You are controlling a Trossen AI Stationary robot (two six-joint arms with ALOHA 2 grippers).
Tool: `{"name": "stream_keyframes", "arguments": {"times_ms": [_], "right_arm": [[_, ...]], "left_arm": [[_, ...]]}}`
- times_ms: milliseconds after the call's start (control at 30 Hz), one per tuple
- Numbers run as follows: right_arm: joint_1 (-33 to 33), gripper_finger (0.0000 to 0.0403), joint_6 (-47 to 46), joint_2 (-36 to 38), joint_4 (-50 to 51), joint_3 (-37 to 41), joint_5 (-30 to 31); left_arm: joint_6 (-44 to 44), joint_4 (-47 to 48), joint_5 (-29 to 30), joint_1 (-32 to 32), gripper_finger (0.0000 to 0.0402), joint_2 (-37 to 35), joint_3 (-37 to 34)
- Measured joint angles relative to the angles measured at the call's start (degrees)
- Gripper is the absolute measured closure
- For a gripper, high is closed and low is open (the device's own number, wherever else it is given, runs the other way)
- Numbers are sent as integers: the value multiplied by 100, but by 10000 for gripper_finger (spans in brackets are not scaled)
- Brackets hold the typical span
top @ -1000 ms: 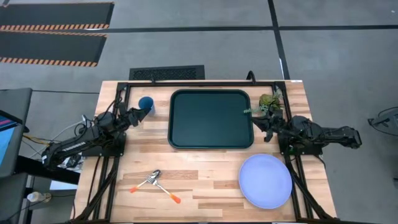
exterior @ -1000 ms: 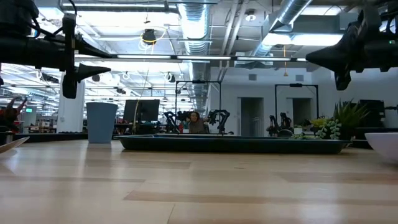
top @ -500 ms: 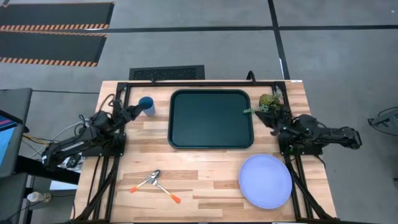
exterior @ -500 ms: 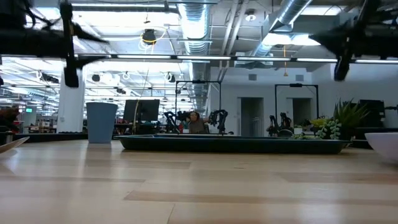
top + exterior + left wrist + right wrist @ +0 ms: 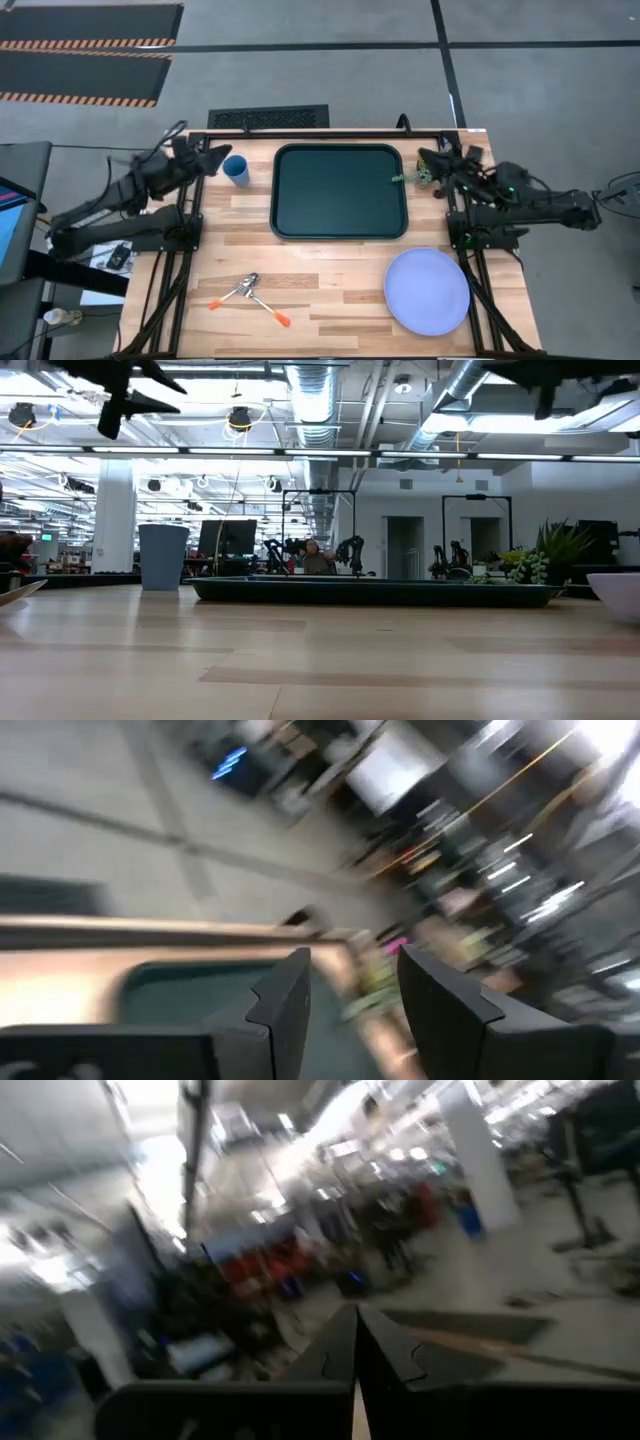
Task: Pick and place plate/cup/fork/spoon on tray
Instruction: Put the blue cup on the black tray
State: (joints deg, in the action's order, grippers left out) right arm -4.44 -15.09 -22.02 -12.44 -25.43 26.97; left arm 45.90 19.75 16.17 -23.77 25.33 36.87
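Observation:
The dark green-black tray (image 5: 340,192) lies at the table's far middle and also shows in the low view (image 5: 375,592). The blue cup (image 5: 237,170) stands upright left of it. The lavender plate (image 5: 427,290) lies flat at the near right. The orange-handled fork and spoon (image 5: 250,296) lie crossed at the near left; I cannot tell which is which. My left gripper (image 5: 208,158) is open and empty, raised beside the cup on its left. My right gripper (image 5: 435,160) is shut and empty, raised over the tray's far right corner.
A small green plant (image 5: 430,170) stands at the tray's far right corner, under my right gripper. Bare wood lies between the tray and the near edge. The room behind shows in the low view, with a person (image 5: 315,555) far off.
Both arms have risen well above the table. My left gripper has gone up and toward the table's far left, from just near of the cup to beside it. My right gripper has gone up and toward the far edge. Nothing on the table has moved.

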Motion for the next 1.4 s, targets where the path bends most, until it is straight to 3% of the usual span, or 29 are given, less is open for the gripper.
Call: {"name": "stream_keyframes", "arguments": {"times_ms": [133, 267, 433, 500, 600, 933, 1167, 1267, 1400], "right_arm": [[-156, 337, -23, -1067, 869, -803, 29], [-356, 284, -37, -1881, 1103, -1361, 12], [-667, 198, -47, -2571, 1410, -1674, -238], [-784, 168, -197, -2741, 1416, -1679, -522], [-901, 141, -488, -2941, 1471, -1683, -889], [-947, 133, -586, -3160, 1448, -1685, -1214], [-949, 133, -596, -3160, 1470, -1685, -1214], [-949, 133, -635, -3160, 1468, -1685, -1211], [-1004, 133, -855, -3160, 1471, -1685, -1209]], "left_arm": [[-671, 1447, 114, -85, 243, 1138, 1140], [-1221, 2497, 98, -322, 202, 2045, 2024], [-1767, 3566, 277, -960, 138, 2821, 2450], [-2042, 3849, -12, -1402, 122, 3030, 2387], [-2619, 3846, -914, -2050, 115, 3265, 2160], [-3820, 3324, -1619, -2921, 113, 3988, 1584], [-4055, 3077, -1462, -3094, 116, 4280, 1134], [-4047, 2941, -1357, -3131, 139, 4354, 968], [-4029, 2911, -1286, -3132, 212, 4368, 963]]}}
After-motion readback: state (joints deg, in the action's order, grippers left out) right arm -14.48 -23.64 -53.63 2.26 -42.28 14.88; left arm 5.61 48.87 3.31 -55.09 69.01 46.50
